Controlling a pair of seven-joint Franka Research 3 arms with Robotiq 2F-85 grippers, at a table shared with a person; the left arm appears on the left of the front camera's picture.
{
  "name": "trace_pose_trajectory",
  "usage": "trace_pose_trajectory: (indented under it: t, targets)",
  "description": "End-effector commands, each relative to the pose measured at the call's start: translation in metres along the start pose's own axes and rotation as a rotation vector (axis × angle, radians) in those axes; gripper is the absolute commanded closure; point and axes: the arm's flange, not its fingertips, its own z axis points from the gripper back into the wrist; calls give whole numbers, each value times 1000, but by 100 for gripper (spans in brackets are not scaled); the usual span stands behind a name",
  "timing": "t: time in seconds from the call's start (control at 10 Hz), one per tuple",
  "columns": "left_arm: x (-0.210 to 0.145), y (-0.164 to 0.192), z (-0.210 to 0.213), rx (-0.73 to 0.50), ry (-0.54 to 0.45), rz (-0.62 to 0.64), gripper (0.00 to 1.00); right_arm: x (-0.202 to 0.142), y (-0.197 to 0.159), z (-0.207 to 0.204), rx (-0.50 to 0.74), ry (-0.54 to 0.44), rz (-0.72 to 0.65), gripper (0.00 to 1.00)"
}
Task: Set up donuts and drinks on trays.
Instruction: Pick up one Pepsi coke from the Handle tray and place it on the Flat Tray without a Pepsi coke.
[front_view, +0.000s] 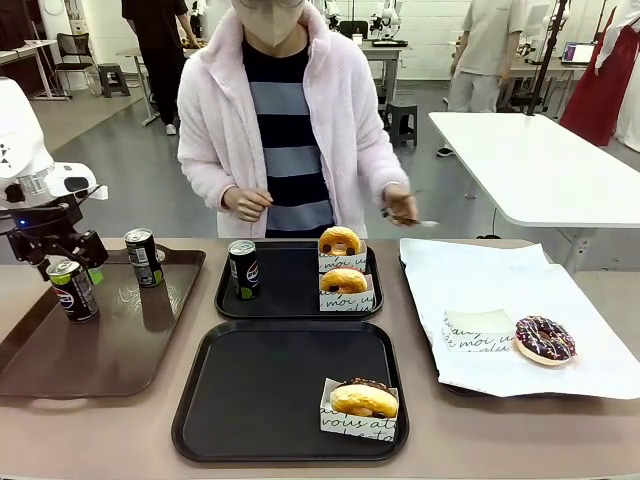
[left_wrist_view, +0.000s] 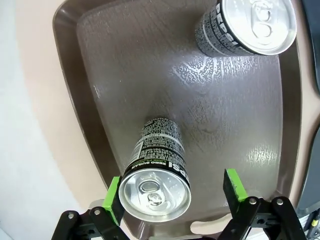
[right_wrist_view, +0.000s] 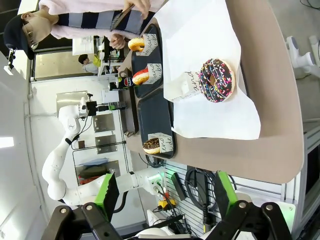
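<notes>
We see our left tool (left_wrist_view: 174, 194) released, astride a slim black soda can (left_wrist_view: 156, 160) at ten o'clock on the brown plastic tray (front_view: 120, 350); our right tool (right_wrist_view: 165, 196) is released too.

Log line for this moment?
left gripper: open over soda can on brown tray | right gripper: open, empty | far black tray: can, two donuts | near black tray: sleeved donut

— What does the left arm (front_view: 28, 140) look like to you?
— White shell; its black left gripper (left_wrist_view: 174, 192) has green pads (left_wrist_view: 114, 199) and silver screws.
— And the person (front_view: 290, 120) you face?
— Fluffy pink jacket (front_view: 345, 110), navy-and-grey striped top (front_view: 288, 130), beige mask (front_view: 270, 20).
</notes>
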Motion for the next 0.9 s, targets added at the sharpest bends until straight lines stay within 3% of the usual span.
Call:
trace_pose_trajectory:
  t: [0.0,0.8]
  targets:
    - [3,4,-6,3,-6,31,0,-1,0,1,8,0,3,0]
    - [7,16,-16,6,0,51,0,-1,0,1,8,0,3,0]
